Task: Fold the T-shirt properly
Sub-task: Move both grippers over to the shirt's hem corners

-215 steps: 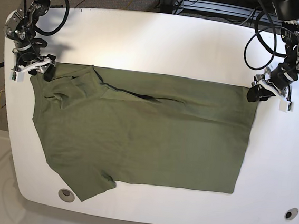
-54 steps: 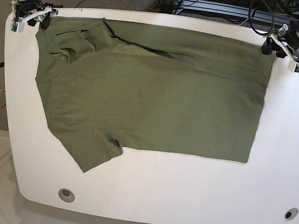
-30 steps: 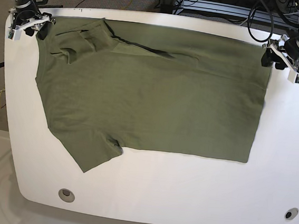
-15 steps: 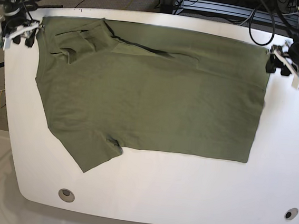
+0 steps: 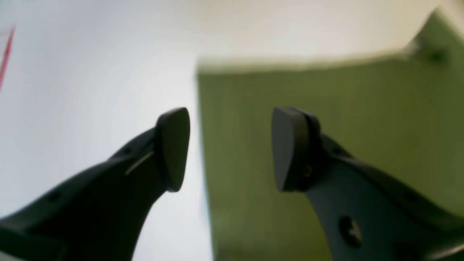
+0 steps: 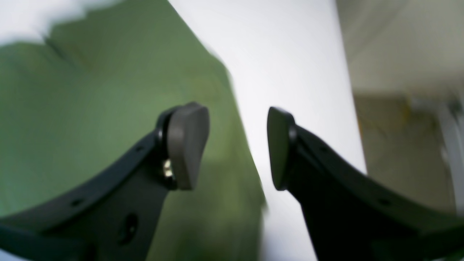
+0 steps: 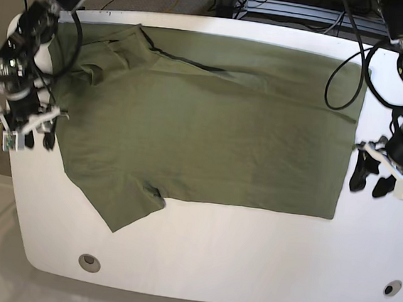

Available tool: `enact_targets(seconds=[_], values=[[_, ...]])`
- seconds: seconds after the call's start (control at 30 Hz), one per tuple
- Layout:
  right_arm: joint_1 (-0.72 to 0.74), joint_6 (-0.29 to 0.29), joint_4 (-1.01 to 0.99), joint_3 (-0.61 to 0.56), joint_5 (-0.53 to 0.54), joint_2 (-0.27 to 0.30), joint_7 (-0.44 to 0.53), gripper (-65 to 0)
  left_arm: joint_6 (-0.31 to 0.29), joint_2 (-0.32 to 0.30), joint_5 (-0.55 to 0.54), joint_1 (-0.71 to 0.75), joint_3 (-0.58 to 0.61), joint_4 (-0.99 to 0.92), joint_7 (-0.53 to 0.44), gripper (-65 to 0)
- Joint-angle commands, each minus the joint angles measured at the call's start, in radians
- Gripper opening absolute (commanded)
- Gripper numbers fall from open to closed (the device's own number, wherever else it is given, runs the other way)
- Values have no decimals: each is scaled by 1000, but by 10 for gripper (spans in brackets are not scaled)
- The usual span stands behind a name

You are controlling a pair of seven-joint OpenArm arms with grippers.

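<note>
Both my wrist views are blurring the T-shirt [image 5: 326, 127]; frame edges are cutting off my end effector fingers [image 6: 188, 145].

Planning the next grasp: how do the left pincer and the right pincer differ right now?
Left pincer hangs beside the T-shirt's straight hem side; right pincer hangs beside the sleeve side. In the wrist views, the left pincer straddles the cloth edge over a square corner; the right pincer straddles a slanting edge. Shared: both open, empty, high over the white table.
</note>
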Motion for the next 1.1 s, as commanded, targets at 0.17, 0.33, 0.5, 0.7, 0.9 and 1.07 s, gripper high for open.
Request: enact_targets(seconds=[0.17,0.33,0.5,0.7,0.9,1.07], values=[[190,-23,-257,-73,-118,30,75,-366,4,-33,97,-159,52,-192,-59,-302],[265,-27,-411,-105,-121,35,116,-367,11,-37,158,-236,85,-334,-94,-303],[316,-21,-541,-149,-137,40,155,-368,18,-48,206,-309,121,-479,-126,-304],[390,-29,-710,-180,-156,58,198,-371,5,-56,193,-407,149,-699,-168,-310],[460,-36,-864,-194,-182,84,237,-372,-24,-63,170,-477,164,-856,-198,-315],[497,-18,-971,-190,-203,102,250,-373,-32,-60,173,-478,154,-866,-196,-313]])
